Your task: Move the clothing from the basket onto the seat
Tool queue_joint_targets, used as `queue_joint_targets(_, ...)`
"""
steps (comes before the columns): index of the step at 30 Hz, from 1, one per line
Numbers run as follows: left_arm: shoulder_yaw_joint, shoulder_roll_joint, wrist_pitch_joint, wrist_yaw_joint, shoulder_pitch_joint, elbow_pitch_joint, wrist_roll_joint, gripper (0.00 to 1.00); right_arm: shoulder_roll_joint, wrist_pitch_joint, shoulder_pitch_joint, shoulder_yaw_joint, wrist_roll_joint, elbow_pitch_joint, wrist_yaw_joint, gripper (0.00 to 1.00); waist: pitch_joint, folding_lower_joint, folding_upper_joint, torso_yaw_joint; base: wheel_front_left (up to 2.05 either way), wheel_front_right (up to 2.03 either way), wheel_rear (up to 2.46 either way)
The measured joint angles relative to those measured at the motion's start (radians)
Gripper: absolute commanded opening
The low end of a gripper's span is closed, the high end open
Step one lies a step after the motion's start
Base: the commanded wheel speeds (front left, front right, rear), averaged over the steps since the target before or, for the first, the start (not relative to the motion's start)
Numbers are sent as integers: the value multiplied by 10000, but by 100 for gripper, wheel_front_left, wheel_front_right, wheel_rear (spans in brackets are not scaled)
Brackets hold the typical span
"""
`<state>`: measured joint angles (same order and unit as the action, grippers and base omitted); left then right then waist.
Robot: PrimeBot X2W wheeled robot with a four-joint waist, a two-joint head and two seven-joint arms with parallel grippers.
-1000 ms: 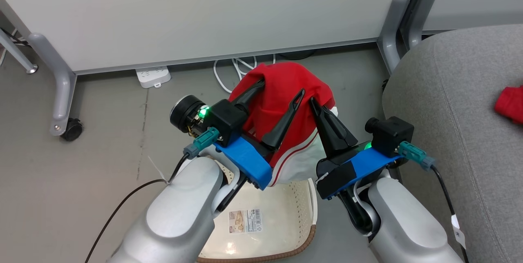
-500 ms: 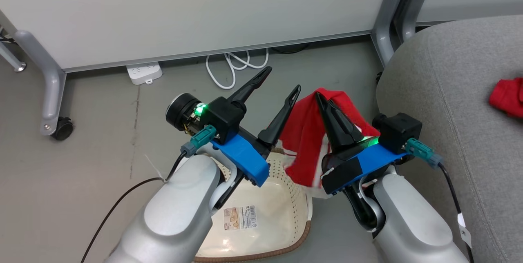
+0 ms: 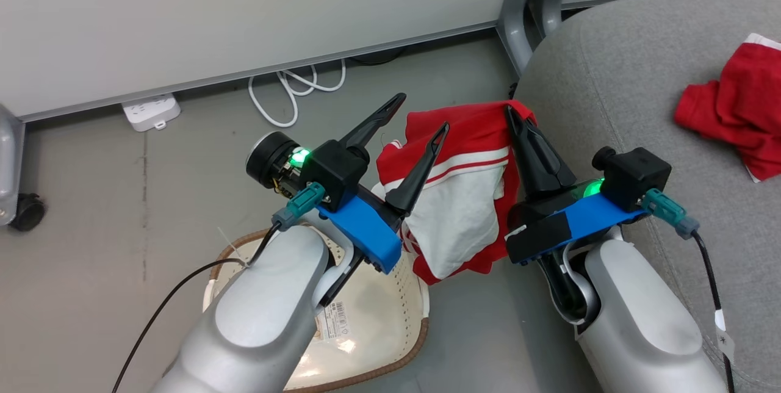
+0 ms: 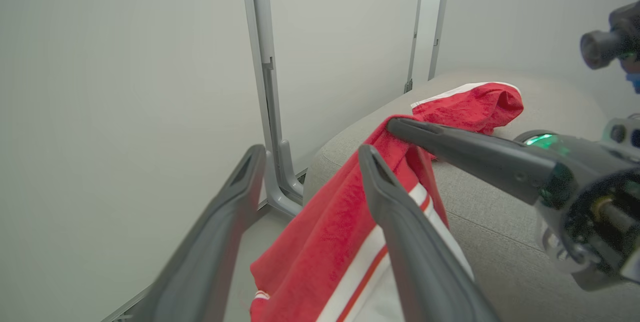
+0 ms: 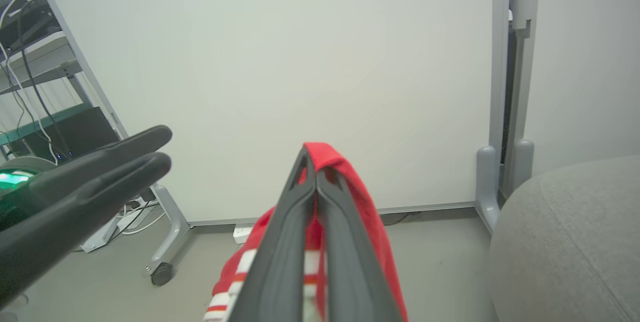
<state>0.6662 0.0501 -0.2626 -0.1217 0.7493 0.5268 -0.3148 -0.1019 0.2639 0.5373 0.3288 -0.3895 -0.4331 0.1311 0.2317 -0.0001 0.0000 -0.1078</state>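
The right gripper [image 3: 510, 113] had its two dark fingers clenched tight on the top fold of the hanging garment [image 3: 464, 210], a red piece with white stripes and a white panel. The cloth draped down from that pinch in the air over the floor [image 3: 122, 185], just beside the left rounded edge of the seat [image 3: 610, 94], and its lower hem hung past the right rim of the basket [image 3: 378, 320]. The left gripper [image 3: 422, 113] stood beside it with its fingers spread wide and nothing between them. One finger overlapped the red cloth in the head view, and whether it touched could not be told. The basket sat on the floor under the left forearm, with the barcode sticker [image 3: 334, 320] on its bottom showing. The other garment [image 3: 732, 112], also red with a white edge, lay bunched on top of the seat, well in from that left edge. At the foot of the pale partition [image 3: 244, 8], a white power strip [image 3: 151, 112] and a looped white cable [image 3: 293, 91] lay on the floor.
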Motion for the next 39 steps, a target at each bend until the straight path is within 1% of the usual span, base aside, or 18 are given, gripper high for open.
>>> queue_joint_targets(12,272,4,0,-36,153,46,169,100,-92,0,-105,-970,290,612,0,0,501,0,0,-1183,0,0,0)
queue_joint_targets(26,915,-2,-2,-58,269,194,165,100,-142,0,-848,-2472,502,1260,0,0,960,1,0,-2540,0,0,0)
queue_joint_targets(33,1221,-4,-2,-59,315,263,100,100,-100,0,-1199,-2859,550,1404,0,0,1201,1,0,-2923,0,0,0)
queue_joint_targets(39,1354,-4,-2,-59,379,272,67,100,-23,0,-1238,-2941,600,1494,0,0,1382,1,0,-2982,0,0,0)
